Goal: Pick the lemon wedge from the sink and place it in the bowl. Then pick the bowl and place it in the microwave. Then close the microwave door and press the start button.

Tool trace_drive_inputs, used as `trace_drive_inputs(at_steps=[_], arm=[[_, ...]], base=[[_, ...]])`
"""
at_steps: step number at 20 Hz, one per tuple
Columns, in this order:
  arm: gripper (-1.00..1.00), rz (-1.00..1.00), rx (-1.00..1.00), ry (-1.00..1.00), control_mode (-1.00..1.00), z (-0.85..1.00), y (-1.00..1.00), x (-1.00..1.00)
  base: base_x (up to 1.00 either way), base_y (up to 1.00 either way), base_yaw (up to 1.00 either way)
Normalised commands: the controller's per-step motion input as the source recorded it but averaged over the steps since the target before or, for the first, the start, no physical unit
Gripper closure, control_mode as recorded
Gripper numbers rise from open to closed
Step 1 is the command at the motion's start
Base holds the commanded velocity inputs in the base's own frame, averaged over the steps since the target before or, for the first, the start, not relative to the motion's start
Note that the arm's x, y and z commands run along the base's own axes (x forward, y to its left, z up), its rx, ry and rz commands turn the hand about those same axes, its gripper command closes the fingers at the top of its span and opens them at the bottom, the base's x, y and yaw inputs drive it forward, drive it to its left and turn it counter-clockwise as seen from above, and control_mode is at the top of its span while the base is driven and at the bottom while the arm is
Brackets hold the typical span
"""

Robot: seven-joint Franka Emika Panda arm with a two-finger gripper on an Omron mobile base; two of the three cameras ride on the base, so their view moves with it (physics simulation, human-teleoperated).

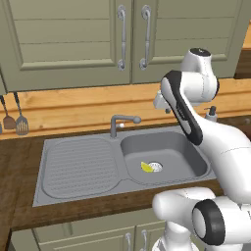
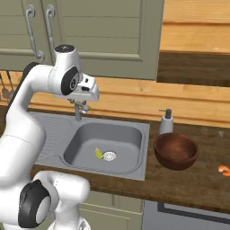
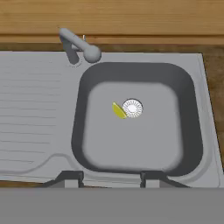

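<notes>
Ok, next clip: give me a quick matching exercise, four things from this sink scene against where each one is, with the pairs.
Things:
1. lemon wedge
2. bowl
3. soap dispenser
4. spatula

Places:
A. hanging on the wall left of the sink
B. in the basin beside the drain
C. on the counter right of the sink
D. standing just behind the bowl

Pairs: 1-B, 2-C, 3-D, 4-A

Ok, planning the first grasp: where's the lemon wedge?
The lemon wedge lies on the sink basin floor, touching the drain's left edge in the hand view.
</notes>
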Motion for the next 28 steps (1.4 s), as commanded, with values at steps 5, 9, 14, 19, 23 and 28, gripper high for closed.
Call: trace_drive_inputs(at_steps=[5, 9, 14, 19, 23, 28], arm=[[-1.0, 0.0, 0.0, 0.03, -1.0, -0.14, -0.06, -0.03], [-1.0, 0.07, -0.02, 0.01, -1.0, -0.59, -0.36, -0.13], [-1.0, 0.42, 0.09, -0.07, -1.0, -0.79, -0.36, -0.16], [-1.0, 0.69, 0.06, -0.04, -1.0, -1.0, -0.14, 0.41], [-1.0, 0.6, 0.0, -0.03, -1.0, -1.0, -0.01, 0.42], [-1.0, 0.43, 0.0, -0.12, -1.0, -0.79, -0.1, 0.26]], base=[[0.0, 0.0, 0.0], [0.0, 0.0, 0.0], [0.0, 0.0, 0.0], [0.0, 0.0, 0.0], [0.0, 0.0, 0.0], [0.0, 0.0, 0.0]])
